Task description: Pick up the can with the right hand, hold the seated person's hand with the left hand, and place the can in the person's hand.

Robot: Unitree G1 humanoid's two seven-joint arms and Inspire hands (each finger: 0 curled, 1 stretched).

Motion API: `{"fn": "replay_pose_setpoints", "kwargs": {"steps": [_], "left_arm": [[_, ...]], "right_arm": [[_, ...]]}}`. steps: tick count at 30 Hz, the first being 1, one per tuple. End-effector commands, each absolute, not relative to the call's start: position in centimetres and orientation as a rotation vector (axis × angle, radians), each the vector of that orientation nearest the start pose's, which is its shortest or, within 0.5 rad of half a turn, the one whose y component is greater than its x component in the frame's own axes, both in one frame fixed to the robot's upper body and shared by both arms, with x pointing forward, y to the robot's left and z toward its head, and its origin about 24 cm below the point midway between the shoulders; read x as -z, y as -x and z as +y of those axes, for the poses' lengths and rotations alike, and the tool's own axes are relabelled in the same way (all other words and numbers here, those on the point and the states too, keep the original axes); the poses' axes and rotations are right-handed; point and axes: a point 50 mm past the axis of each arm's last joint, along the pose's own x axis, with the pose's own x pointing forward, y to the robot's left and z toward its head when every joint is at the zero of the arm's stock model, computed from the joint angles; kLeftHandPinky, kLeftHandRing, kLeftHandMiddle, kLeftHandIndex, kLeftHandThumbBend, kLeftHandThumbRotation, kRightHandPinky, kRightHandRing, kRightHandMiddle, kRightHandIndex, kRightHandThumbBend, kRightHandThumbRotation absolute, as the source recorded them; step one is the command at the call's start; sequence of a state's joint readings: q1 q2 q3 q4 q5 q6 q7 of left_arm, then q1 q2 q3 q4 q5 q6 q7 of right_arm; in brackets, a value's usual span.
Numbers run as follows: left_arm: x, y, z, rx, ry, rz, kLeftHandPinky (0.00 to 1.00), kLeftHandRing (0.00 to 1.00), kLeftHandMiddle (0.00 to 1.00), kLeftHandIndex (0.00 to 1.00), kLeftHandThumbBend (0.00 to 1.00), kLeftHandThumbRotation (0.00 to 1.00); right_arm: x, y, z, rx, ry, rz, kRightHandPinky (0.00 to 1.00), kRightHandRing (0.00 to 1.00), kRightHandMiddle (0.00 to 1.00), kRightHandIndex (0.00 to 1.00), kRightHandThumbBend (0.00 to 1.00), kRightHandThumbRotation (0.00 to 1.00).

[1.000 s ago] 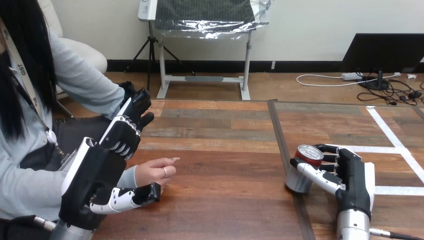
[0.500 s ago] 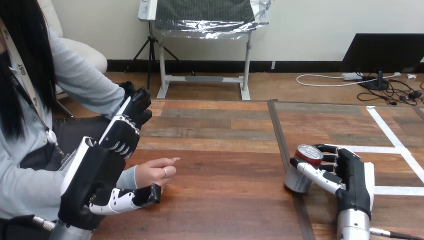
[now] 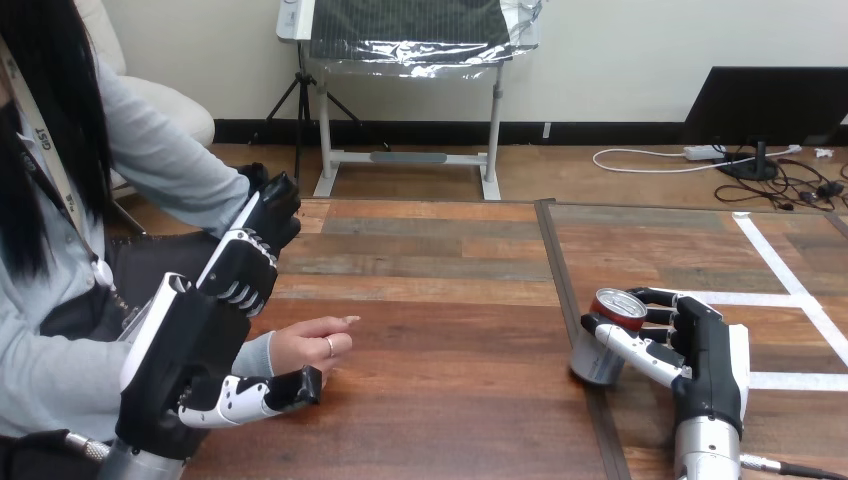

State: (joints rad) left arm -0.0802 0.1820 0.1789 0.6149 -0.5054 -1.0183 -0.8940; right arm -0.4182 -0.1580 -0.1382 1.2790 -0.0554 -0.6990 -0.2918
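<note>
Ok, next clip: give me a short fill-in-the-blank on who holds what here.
1. The right robot hand has its fingers curled round the silver, red-topped ___.
2. The person's hand rests on the brown wooden ___.
3. The robot hand beside the person's hand is the ___ one.
Missing: can; table; left.

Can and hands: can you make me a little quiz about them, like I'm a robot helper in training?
1. True or false: the can lies in the person's hand.
2. Whose fingers are curled round the can? A) the robot's right hand B) the person's hand C) nobody's
3. Fill in: the person's hand rests on the wooden ____.
Key: 1 false; 2 A; 3 table.
</note>
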Motion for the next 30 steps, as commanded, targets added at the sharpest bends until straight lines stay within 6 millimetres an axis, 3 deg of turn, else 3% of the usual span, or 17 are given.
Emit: {"fn": "replay_pose_setpoints", "kwargs": {"steps": [1,13,30], "left_arm": [[-4.7,-23.2,21.7,0.384,-0.109,-0.652,1.0,1.0,1.0,0.97,1.0,0.47],[-4.7,-23.4,21.7,0.388,-0.107,-0.639,0.99,1.0,1.0,0.97,1.0,0.47],[-4.8,-23.8,22.1,0.362,-0.251,-0.574,0.96,0.99,1.0,0.97,1.0,0.46]], "right_arm": [[1.5,-30.0,-20.8,0.321,0.163,0.023,0.37,0.45,0.52,0.54,0.73,0.0],[0.9,-30.5,-21.0,0.314,0.176,-0.006,0.37,0.45,0.52,0.54,0.73,0.0],[-0.9,-31.5,-21.1,0.295,0.228,-0.089,0.37,0.44,0.51,0.54,0.74,0.0]]}}
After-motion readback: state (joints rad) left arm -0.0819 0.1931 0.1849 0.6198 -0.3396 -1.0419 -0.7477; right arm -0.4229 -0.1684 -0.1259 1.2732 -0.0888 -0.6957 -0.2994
